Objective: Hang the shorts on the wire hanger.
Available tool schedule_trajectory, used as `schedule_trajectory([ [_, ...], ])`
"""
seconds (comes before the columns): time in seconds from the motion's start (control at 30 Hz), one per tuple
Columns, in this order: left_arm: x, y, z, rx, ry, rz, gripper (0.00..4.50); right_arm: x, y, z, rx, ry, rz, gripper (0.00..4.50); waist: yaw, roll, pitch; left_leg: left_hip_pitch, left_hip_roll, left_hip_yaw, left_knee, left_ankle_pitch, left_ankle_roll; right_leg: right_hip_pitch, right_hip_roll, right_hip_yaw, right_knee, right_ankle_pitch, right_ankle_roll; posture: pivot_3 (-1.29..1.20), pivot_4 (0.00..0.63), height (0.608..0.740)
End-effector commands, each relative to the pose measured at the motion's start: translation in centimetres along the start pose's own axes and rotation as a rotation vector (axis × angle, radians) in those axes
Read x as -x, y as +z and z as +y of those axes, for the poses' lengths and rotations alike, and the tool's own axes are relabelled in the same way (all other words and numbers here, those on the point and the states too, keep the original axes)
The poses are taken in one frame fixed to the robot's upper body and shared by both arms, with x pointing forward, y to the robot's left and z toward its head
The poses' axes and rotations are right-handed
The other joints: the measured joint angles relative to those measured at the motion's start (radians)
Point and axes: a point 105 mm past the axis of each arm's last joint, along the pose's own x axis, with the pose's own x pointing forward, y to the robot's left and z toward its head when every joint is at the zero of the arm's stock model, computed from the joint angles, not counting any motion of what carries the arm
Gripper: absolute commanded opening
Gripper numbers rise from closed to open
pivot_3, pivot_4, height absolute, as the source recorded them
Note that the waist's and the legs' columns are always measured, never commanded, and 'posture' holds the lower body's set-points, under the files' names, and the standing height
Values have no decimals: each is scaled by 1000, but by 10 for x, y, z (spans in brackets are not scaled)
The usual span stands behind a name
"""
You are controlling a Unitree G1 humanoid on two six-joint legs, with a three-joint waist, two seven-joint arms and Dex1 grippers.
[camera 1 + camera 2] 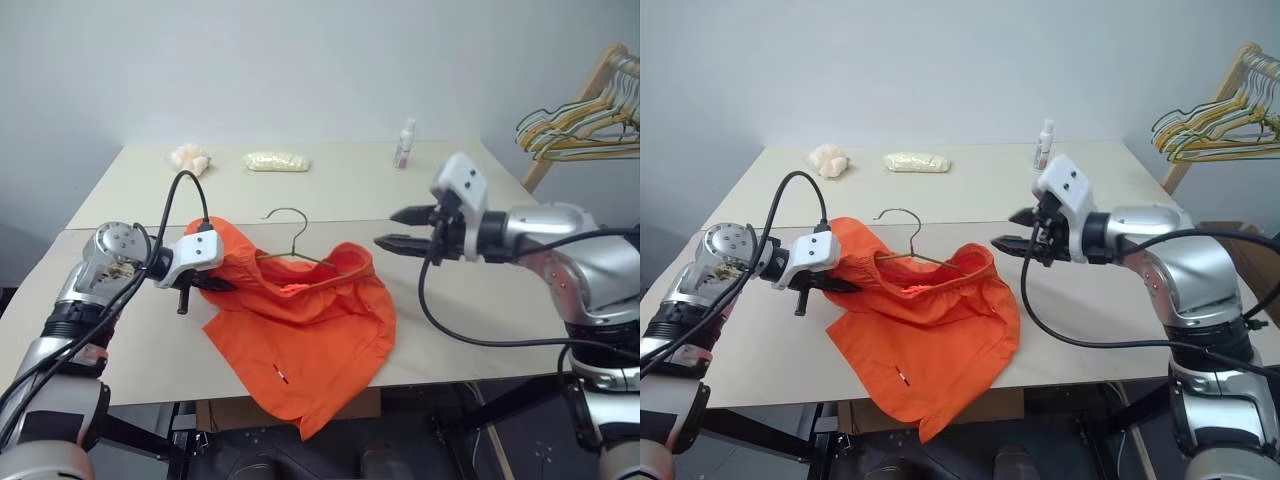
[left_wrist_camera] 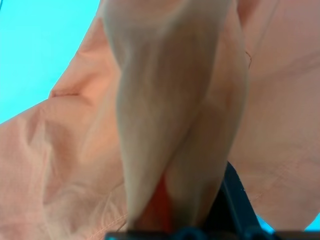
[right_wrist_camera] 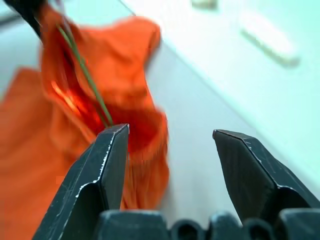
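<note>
We are holding the shorts [image 1: 300,330] pinched at the waistband in our closed left gripper [image 1: 205,283] near the table's [image 1: 480,310] front edge, the hanger [image 1: 300,245] threaded inside, while our right gripper [image 1: 400,230] is hovering open and empty, likely needing to regrasp the waistband's free side.

The shorts [image 1: 300,330] lie on the table [image 1: 120,340] at its front edge, with the hanger [image 1: 296,240] inside their waistband, hook toward the back. The left gripper [image 1: 205,285] is at their left end; the right gripper [image 1: 395,228] hangs to their right, apart.
</note>
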Motion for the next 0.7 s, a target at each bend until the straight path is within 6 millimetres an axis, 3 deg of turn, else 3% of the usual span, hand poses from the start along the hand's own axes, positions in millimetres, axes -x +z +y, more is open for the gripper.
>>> schedule_trajectory([
  [0.03, 10, 9, 9, -50, 21, 12, 0, -27, 24, 21, 57, 110, -67, 3188, -3, 0, 0, 0, 0, 0, 0, 0, 0, 0, 0, 0, 0, 0, 0, -95, 0, 740],
  [0.2, 9, 15, 12, -65, 17, 7, 0, -74, 24, 40, 58, 192, -31, 3188, -11, 0, 0, -1, 0, 0, 0, 1, -2, 0, 0, -1, 2, 0, 0, -94, 0, 740],
  [0.4, 10, 16, 13, -73, 17, 5, 0, -103, 16, 41, 40, 195, 16, 3188, -16, 0, 0, -2, 0, 0, 1, 4, -7, 0, 0, -2, 1, 0, 0, -85, 0, 740],
  [0.5, 11, 17, 14, -75, 20, 4, 0, -108, 14, 41, 43, 199, 20, 2614, -22, 0, 0, -2, 0, -1, 1, 4, -7, -1, 0, -2, 2, 0, 0, -79, 0, 740],
  [0.7, 13, 18, 13, -80, 22, -2, 0, -110, 17, 39, 67, 202, -16, 488, -23, 0, 0, -2, 0, -2, 0, 4, -7, -1, 0, -1, 2, 0, 0, -73, 0, 740],
])
